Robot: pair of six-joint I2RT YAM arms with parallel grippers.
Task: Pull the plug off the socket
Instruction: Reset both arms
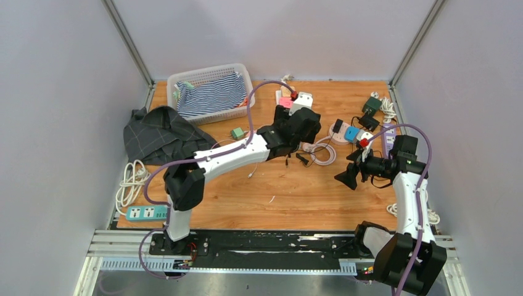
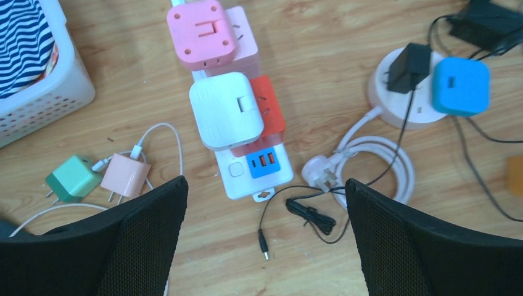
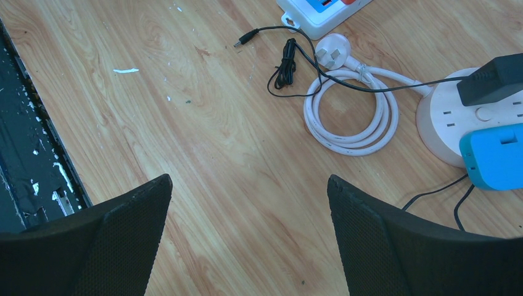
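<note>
Two hands wide, empty. Left hand [image 2: 265, 185] above white square plug [image 2: 223, 111] seated in white plastic power strip [image 2: 240, 185]; right hand [image 3: 250, 182] above wooden desk [image 3: 216, 123].

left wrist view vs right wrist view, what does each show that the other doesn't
Only left wrist: pink cube plug and white cube plug on the power strip, green charger, pale pink charger, white basket. Only right wrist: black rail, white scrap. Both: the power strip's end, round socket with blue cube and black adapter, coiled white cable.
</note>
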